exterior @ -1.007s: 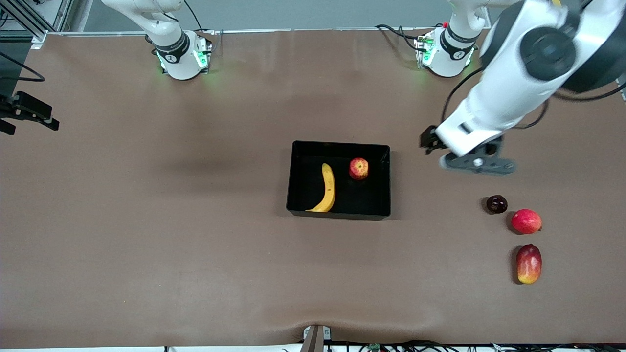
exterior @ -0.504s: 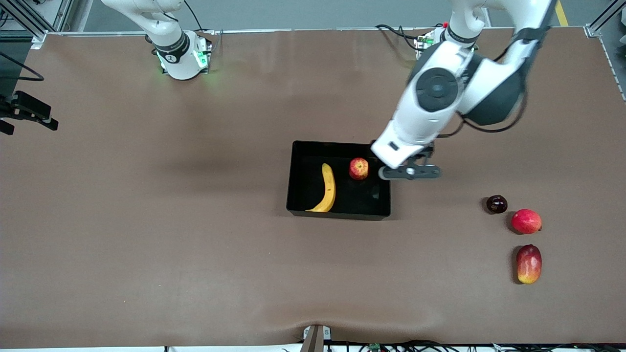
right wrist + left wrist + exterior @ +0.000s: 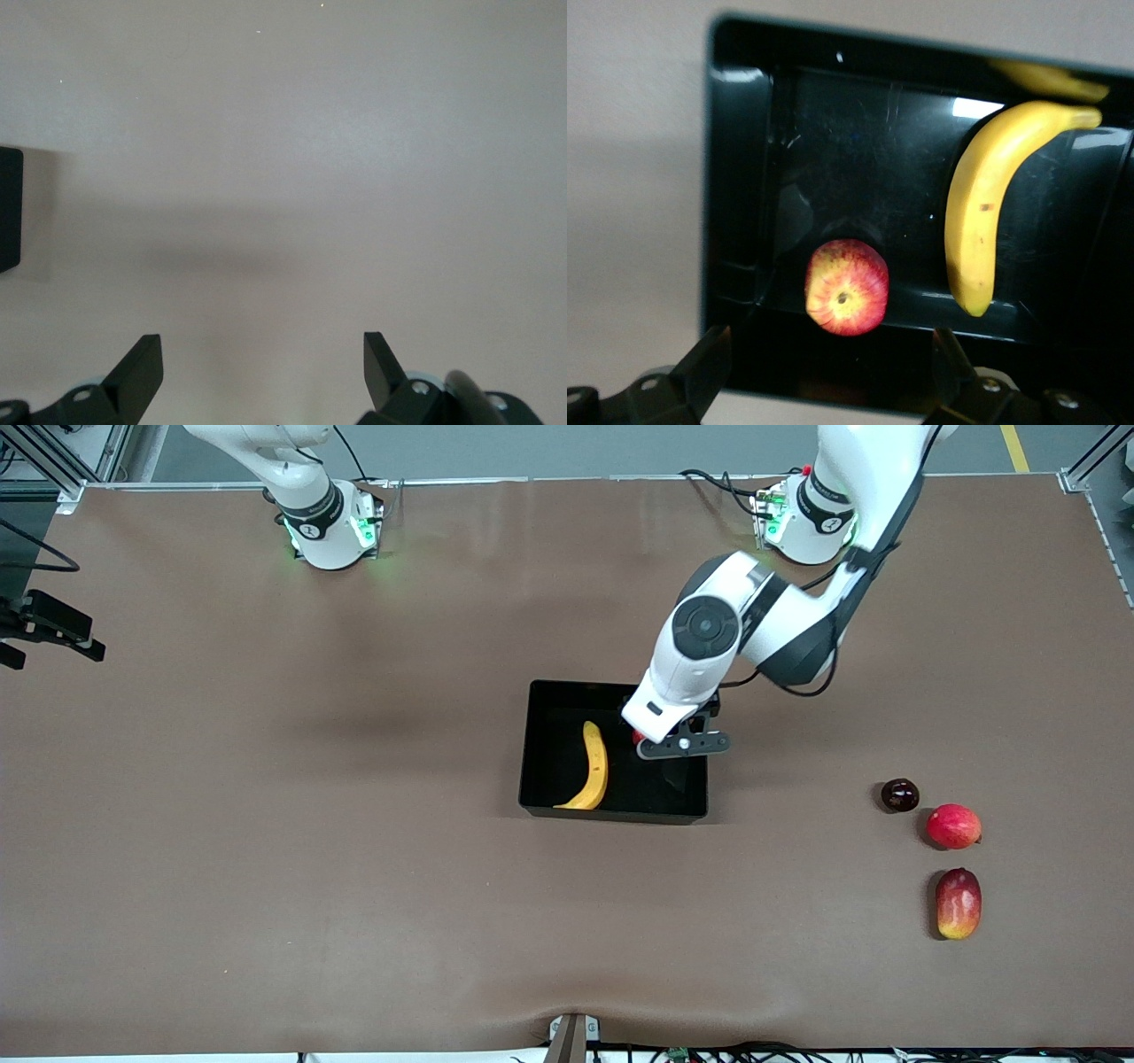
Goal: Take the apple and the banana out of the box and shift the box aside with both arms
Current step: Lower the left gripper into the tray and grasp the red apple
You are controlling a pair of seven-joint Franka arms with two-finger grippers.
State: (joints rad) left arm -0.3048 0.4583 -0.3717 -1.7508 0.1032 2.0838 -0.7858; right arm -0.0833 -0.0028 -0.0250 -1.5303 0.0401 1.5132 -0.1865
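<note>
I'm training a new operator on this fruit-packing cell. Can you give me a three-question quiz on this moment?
1. True or false: the banana lies in the box.
2. The left gripper is over the: A) mango B) apple C) bare table
3. Fill in: both grippers' fingers are ____.

Key: 1 true. 2 B, the apple. 3 open; the right gripper waits over bare table.

One banana [image 3: 593,767], one apple [image 3: 846,286], one black tray [image 3: 540,753], one mango [image 3: 958,903], one peach [image 3: 952,825], one dark plum [image 3: 899,794], two arms.
</note>
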